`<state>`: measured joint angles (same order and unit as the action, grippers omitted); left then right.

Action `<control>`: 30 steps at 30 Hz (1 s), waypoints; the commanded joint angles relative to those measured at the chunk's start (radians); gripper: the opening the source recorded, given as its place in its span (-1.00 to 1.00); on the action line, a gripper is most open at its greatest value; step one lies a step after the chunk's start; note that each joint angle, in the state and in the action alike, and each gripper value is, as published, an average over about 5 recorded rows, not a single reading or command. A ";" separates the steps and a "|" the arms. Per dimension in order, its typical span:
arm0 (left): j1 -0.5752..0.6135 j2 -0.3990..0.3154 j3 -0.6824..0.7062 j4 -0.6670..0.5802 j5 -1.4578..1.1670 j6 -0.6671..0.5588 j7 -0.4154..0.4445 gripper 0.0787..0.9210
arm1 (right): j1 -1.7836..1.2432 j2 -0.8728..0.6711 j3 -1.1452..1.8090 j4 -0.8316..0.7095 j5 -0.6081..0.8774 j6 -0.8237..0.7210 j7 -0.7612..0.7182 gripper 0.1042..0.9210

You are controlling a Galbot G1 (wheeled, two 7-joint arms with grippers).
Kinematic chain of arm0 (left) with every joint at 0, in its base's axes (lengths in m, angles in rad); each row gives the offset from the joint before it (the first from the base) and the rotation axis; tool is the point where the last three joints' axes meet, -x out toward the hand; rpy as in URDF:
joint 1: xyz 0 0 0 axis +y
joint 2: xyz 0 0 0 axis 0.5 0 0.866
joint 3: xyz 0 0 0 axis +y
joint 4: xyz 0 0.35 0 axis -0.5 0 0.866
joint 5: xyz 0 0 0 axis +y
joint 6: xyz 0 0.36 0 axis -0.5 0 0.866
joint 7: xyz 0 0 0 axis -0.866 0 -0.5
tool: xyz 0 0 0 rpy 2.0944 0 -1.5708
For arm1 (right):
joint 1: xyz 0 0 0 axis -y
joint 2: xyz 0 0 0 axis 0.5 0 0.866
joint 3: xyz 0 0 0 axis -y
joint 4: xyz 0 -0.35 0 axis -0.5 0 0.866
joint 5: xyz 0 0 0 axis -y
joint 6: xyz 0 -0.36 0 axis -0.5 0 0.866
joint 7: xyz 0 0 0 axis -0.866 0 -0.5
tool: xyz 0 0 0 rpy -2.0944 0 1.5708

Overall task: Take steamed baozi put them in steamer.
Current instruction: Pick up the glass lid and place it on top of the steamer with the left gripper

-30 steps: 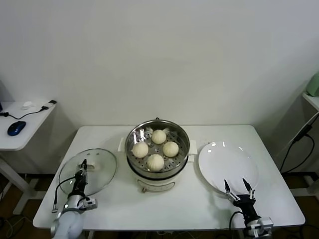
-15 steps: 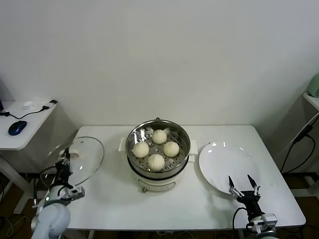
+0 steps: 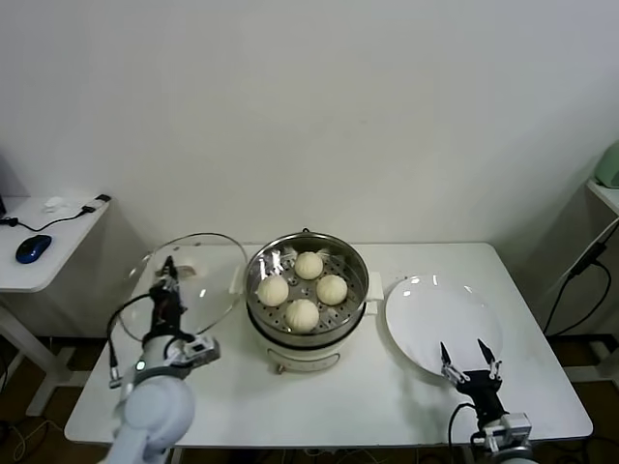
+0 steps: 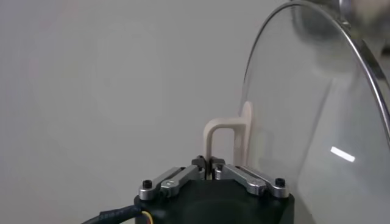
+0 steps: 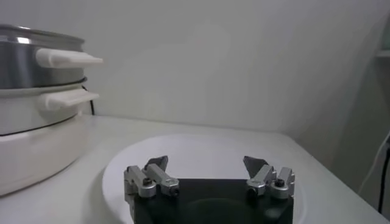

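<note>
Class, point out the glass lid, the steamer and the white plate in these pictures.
glass lid [image 3: 198, 275], head view, on its clear dome.
steamer [image 3: 305, 343], head view, on its cream-white base.
white plate [image 3: 435, 314], head view, on its bare centre.

- We see four cream-white round baozi [image 3: 303, 289] inside the shiny steel steamer pot [image 3: 356, 300].
- Our left gripper [image 3: 170, 274] holds the round glass lid [image 3: 208, 271] tilted beside it, apparently clamping its handle.
- Our right gripper [image 3: 468, 357] hangs spread over the flat white plate [image 3: 435, 314].
</note>
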<state>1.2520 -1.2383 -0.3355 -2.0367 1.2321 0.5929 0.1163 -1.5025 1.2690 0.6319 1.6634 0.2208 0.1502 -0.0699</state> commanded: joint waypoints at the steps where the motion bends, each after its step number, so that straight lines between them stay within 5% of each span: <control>1: -0.150 -0.165 0.358 0.018 0.214 0.181 0.110 -0.87 | -0.002 -0.001 -0.004 -0.016 -0.015 0.015 0.001 0.76; 17: -0.267 -0.335 0.506 0.214 0.331 0.184 0.113 -0.87 | -0.008 -0.004 0.006 -0.066 0.015 0.069 0.016 0.76; 30: -0.305 -0.316 0.471 0.318 0.348 0.181 0.111 -0.87 | -0.012 0.007 0.018 -0.074 0.014 0.086 0.042 0.76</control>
<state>0.9819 -1.5360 0.1145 -1.8026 1.5407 0.7366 0.2175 -1.5164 1.2736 0.6461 1.5965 0.2346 0.2276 -0.0377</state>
